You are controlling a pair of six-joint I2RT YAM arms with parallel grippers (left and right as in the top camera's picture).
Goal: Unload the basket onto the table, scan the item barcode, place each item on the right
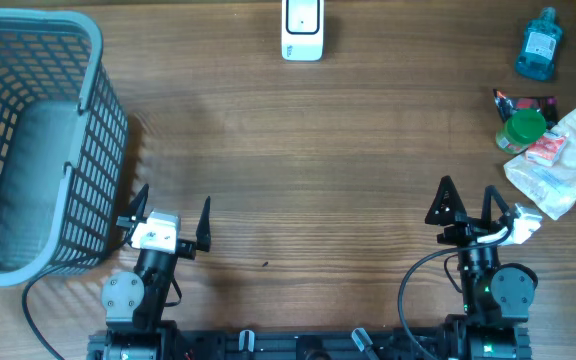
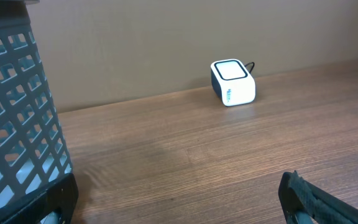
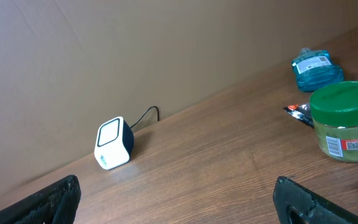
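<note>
While L wrist shows basket, R shows jar.

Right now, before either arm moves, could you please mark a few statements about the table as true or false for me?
1. The left gripper and the right gripper are both open and hold nothing. True.
2. The basket stands on the robot's left side. True.
3. The scanner lies inside the basket. False: it stands on the table at the far edge, well apart from the basket.
4. The green-lidded jar lies on its side. False: it stands upright, lid up, on the right.
5. The blue bottle is held in the right gripper. False: it lies on the table at the far right, away from both grippers.
</note>
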